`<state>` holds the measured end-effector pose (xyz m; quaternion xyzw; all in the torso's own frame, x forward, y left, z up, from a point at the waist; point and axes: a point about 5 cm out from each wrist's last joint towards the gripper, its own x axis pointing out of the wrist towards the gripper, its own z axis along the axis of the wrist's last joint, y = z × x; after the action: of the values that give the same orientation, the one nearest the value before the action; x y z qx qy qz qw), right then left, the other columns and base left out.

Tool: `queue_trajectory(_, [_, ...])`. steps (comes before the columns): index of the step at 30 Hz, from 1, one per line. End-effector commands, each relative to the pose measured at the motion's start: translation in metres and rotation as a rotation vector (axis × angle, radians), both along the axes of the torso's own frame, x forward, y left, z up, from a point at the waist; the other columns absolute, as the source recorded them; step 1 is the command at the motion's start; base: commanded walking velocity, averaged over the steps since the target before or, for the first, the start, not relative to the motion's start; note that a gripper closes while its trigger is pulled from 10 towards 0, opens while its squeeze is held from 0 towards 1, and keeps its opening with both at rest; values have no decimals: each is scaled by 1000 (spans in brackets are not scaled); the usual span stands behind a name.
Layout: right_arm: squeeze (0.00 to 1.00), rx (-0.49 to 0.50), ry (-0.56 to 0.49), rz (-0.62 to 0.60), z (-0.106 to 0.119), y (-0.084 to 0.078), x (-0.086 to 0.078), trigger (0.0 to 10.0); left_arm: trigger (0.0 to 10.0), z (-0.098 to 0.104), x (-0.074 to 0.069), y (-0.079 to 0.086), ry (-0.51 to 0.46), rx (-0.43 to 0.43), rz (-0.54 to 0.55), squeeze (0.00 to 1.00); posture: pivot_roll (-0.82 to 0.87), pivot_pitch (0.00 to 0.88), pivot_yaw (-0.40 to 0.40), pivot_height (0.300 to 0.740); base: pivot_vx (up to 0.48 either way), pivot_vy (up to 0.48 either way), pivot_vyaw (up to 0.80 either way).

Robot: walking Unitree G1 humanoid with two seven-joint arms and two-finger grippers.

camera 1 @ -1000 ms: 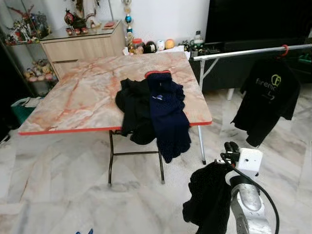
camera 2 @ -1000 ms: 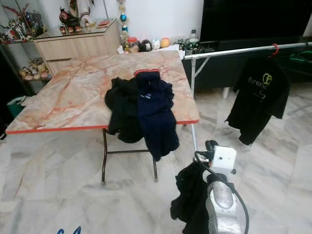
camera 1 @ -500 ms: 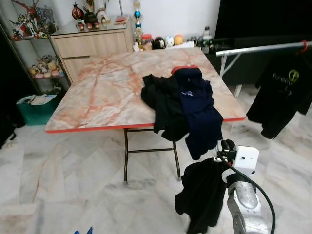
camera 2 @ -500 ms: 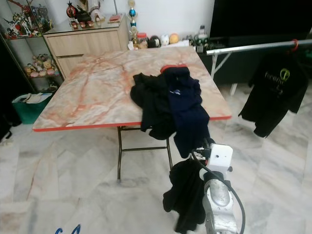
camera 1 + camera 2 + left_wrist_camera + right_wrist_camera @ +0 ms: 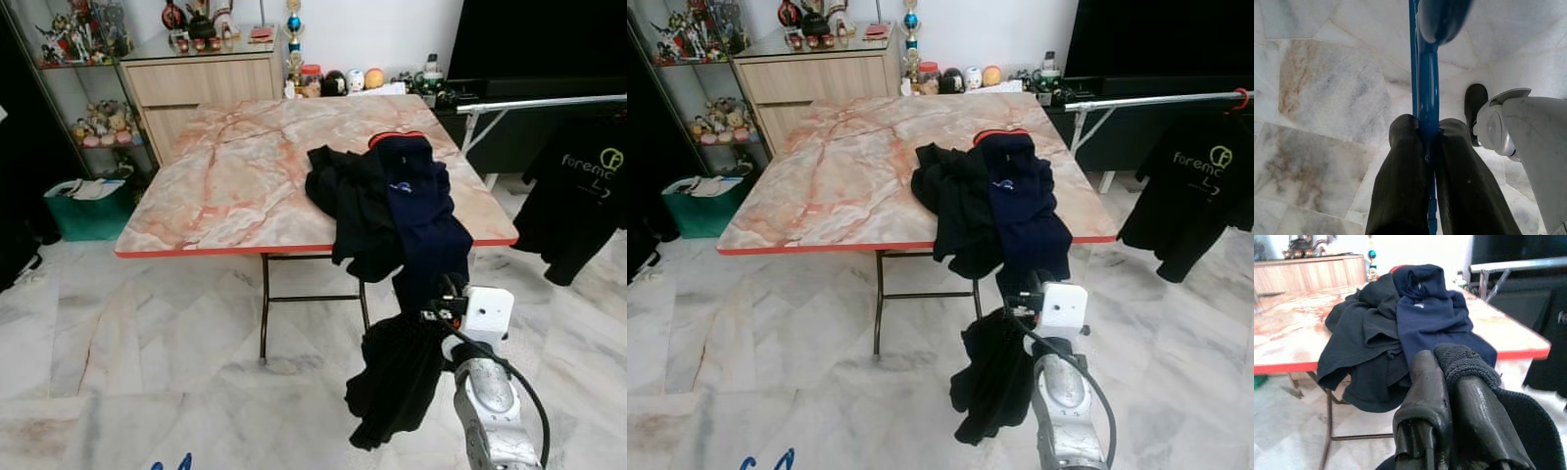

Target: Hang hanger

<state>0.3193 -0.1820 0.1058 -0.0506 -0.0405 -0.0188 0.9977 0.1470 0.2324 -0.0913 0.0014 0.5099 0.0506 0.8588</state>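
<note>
I am pinching a black knit garment (image 5: 397,377) in my right gripper (image 5: 1449,377) and a blue plastic hanger (image 5: 1426,93) in my left gripper (image 5: 1425,139), aiming to carry both level toward the clothes heap on the table.

A marble-patterned surface (image 5: 843,176) carries a heap of black and navy clothes (image 5: 994,201) at its near right edge. Nearer, the right tool (image 5: 1021,299) holds a black garment (image 5: 991,377) above the floor.

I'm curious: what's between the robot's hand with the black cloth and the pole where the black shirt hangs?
Just bare marble floor between the right gripper and the rail; the table's corner sits beside that stretch, in the eye views.
</note>
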Motion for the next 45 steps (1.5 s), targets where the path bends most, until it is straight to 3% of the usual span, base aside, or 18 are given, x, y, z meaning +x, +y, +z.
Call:
queue_trajectory(1, [0,-96,-150,43,33,8,8,10000,10000,-1,-4,2,18,3,-10,0,-9,0,82,740,0,0,0])
queue_trajectory(5, [0,-156,-273,80,65,16,15,10000,10000,-1,-4,2,16,0,-2,0,-10,0,80,740,0,0,0])
queue_trajectory(8, [0,-161,-292,111,73,22,17,10000,10000,-1,-4,3,14,-1,6,0,-6,0,77,740,0,0,0])
queue_trajectory(17, [0,-160,-290,101,72,22,15,10000,10000,-2,-5,1,16,-9,16,0,-2,0,73,740,0,0,711])
queue_trajectory(31, [0,-207,-342,66,93,19,24,10000,10000,-2,-4,-3,14,-24,19,0,-8,0,66,740,0,0,0])
queue_trajectory(40, [0,-206,-333,73,91,23,24,10000,10000,-1,-1,-2,12,-24,22,0,-7,0,63,740,0,0,0])
queue_trajectory(45, [0,-205,-320,69,89,24,24,10000,10000,0,7,-9,8,-29,16,0,-9,0,65,740,0,0,0])
